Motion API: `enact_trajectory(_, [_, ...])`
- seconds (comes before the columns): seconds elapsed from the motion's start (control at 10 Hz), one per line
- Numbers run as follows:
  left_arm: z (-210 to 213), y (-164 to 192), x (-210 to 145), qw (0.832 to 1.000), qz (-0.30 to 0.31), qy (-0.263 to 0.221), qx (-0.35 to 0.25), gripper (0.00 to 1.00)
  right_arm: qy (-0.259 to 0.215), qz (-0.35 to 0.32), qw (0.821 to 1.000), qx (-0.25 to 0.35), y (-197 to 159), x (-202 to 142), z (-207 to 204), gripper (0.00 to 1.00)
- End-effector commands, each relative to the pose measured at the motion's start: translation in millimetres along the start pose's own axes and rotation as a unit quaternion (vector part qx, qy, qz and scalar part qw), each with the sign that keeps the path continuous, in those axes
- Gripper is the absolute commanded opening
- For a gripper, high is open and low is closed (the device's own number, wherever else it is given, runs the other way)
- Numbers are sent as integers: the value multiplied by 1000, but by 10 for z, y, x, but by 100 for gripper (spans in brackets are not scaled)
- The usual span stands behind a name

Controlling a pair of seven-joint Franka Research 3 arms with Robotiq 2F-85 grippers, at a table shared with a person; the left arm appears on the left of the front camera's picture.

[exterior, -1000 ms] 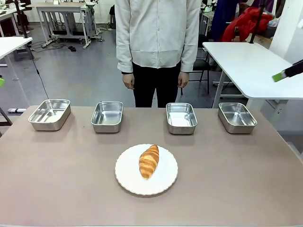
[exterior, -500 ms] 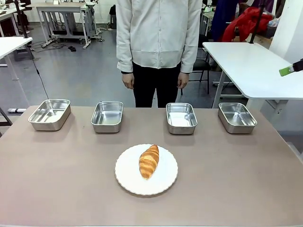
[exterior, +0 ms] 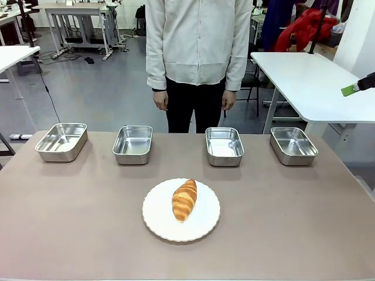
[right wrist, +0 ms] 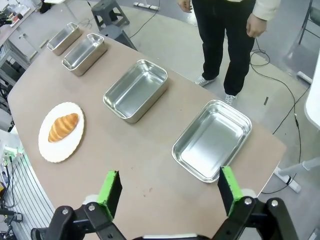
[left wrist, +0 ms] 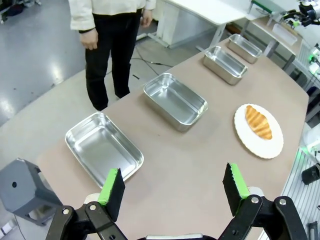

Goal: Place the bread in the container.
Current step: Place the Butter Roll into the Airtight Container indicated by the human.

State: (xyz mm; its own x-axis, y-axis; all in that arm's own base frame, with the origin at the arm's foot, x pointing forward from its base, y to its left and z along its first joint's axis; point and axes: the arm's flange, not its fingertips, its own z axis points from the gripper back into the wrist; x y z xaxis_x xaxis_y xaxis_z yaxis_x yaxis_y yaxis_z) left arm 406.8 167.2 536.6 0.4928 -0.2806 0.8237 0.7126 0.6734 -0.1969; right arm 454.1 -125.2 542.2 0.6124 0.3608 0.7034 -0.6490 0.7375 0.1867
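Observation:
The bread (exterior: 184,199) is a golden-brown croissant lying on a white plate (exterior: 202,225) at the table's near middle. The container is one of several alike steel pans in a row along the far side (exterior: 61,141) (exterior: 132,144) (exterior: 224,146) (exterior: 293,145); which one is meant I cannot tell. My left gripper (left wrist: 172,185) hovers open high over the table's left end, above the leftmost pan (left wrist: 104,147), the bread (left wrist: 258,122) far off. My right gripper (right wrist: 167,187) hangs open over the right end, near the rightmost pan (right wrist: 212,139); the bread (right wrist: 63,127) lies far left. One of its green-padded fingers (exterior: 350,89) shows at the right edge.
A person (exterior: 196,52) stands at the far side behind the pans, hands (exterior: 160,100) hanging down. Another white table (exterior: 304,82) stands at the back right. Bare tabletop (exterior: 281,222) surrounds the plate on all sides.
The right gripper's finger at the picture's right edge has barely moved. The person has shifted slightly to the right. Bread, plate and pans have not moved.

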Motion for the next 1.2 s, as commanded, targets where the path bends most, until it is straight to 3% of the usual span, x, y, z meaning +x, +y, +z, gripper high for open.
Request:
enact_trajectory(0.0, [49, -6, -16, 1000, -5, -5, -9, 100, -4, 1, 1000, 3, 5, 5, 10, 100])
enact_trajectory(1.1, [49, -6, -16, 1000, -5, -5, -9, 100, -4, 1, 1000, 3, 5, 5, 10, 100])
